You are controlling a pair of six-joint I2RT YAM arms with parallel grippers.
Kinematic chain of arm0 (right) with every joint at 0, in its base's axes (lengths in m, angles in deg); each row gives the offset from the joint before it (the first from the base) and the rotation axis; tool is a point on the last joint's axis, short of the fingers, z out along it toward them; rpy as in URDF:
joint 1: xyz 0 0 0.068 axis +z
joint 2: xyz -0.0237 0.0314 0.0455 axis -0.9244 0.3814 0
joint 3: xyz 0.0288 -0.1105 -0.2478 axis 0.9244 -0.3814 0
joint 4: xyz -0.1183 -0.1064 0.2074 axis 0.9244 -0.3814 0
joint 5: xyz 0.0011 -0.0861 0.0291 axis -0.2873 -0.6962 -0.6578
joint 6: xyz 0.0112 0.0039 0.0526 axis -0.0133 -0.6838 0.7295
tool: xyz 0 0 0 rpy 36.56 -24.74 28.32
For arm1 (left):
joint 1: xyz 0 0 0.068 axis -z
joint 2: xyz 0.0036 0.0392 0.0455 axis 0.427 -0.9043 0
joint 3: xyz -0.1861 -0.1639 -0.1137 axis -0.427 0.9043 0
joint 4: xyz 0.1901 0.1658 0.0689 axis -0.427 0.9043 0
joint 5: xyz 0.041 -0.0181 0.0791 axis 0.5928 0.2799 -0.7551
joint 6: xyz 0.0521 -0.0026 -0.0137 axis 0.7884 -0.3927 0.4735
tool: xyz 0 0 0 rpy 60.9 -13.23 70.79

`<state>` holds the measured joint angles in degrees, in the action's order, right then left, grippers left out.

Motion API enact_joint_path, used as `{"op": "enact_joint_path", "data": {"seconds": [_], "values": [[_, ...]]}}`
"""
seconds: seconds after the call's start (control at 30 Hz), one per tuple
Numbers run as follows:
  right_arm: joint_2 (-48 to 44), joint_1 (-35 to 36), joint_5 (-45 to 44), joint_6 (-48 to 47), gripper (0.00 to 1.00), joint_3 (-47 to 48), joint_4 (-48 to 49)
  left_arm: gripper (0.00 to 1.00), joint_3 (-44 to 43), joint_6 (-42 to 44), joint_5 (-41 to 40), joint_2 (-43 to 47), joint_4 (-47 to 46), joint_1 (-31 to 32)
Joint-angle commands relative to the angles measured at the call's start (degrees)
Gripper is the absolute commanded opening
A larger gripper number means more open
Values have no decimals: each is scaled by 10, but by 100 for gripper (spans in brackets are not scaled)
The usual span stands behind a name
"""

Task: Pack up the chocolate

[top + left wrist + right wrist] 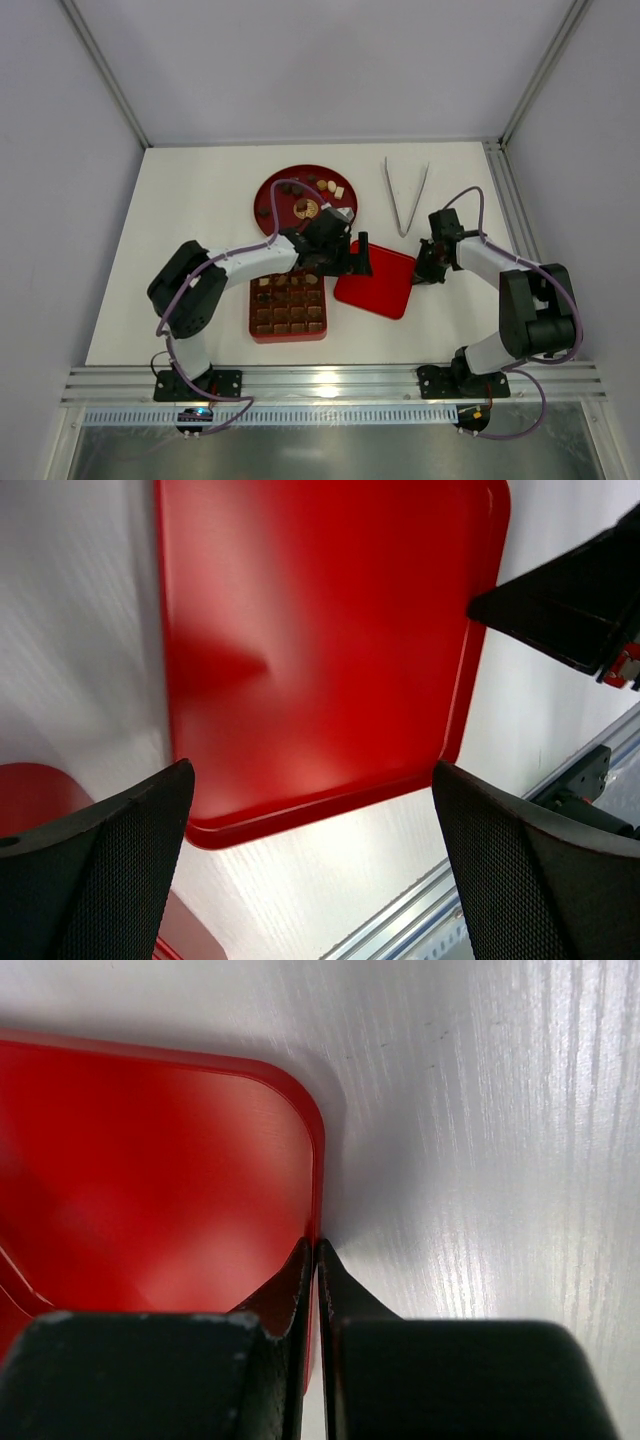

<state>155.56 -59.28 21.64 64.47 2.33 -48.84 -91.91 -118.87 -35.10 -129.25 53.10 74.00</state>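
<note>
Right gripper (316,1252) sits at six o'clock, jaws pinched tight on the rim of the red lid (150,1180), which fills nine o'clock. White bench (480,1160) at three.

Your left fingers (110,870) are hanging spread wide above the red lid (320,630); your right fingers (285,1300) are pinching its edge.

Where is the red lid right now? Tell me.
In the top view the red lid lies flat on the table, right of centre, directly right of the grid box; the right gripper pinches its right edge.
</note>
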Motion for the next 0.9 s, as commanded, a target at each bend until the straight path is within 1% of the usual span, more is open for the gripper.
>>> {"op": "enact_joint_path", "data": {"seconds": [0.0,0.2,0.4,0.6,0.87], "values": [[16,0,-32,-36,4,-1,1,98,-26,22,19,-10,24,-26],[-5,-6,-26,-58,4,0,-6,98,-36,29,44,-21,30,-32],[-34,-22,2,-71,4,12,-22,98,-47,29,68,-40,26,-34],[-61,-30,27,-79,4,32,-49,97,-47,21,86,-50,6,-36],[-69,-42,60,-80,4,34,-52,94,-39,1,114,-72,-30,-40]]}}
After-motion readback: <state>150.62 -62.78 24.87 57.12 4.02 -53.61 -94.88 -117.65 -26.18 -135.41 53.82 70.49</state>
